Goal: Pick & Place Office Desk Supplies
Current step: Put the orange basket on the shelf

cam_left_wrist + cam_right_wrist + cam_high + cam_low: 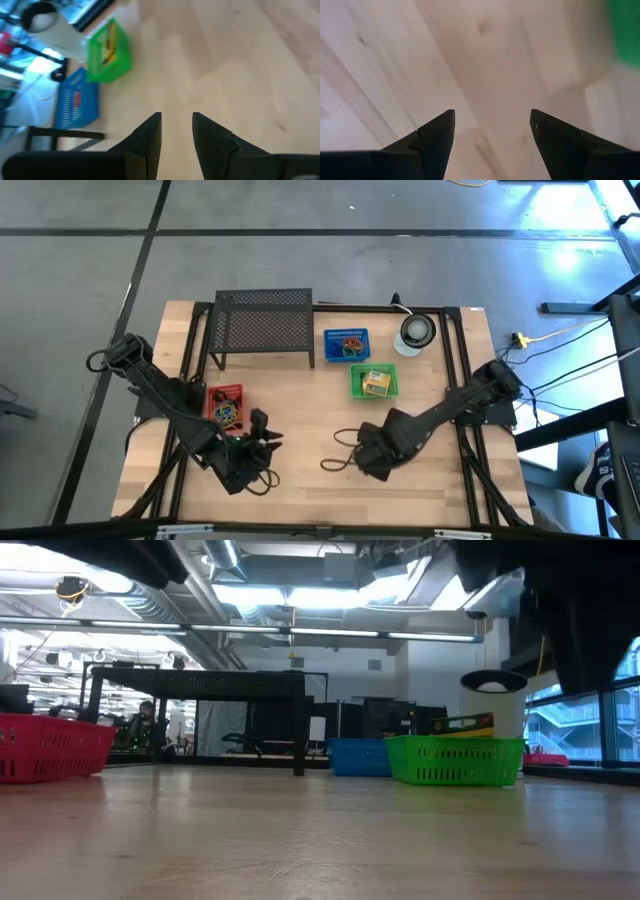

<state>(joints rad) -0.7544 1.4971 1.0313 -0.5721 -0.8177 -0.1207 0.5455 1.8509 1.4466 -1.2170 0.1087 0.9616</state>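
Observation:
The office desk supplies lie in three baskets. Coloured loops fill the red basket, a yellow-green box (376, 383) sits in the green basket (373, 381), and mixed small items lie in the blue basket. My left gripper (263, 428) hangs at the near left, beside the red basket. It points toward the green basket (108, 52) and is open, with nothing between its fingers (149, 135). My right gripper (366, 460) points down over bare wood near the table's near middle, its fingers (437, 132) part open and nothing between them.
A black mesh shelf (264, 325) stands at the far middle-left. A round grey-white disc-like object (416, 332) stands at the far right behind the green basket. Dark cable loops (340, 442) trail beside my right gripper. Bare wood lies between the two arms.

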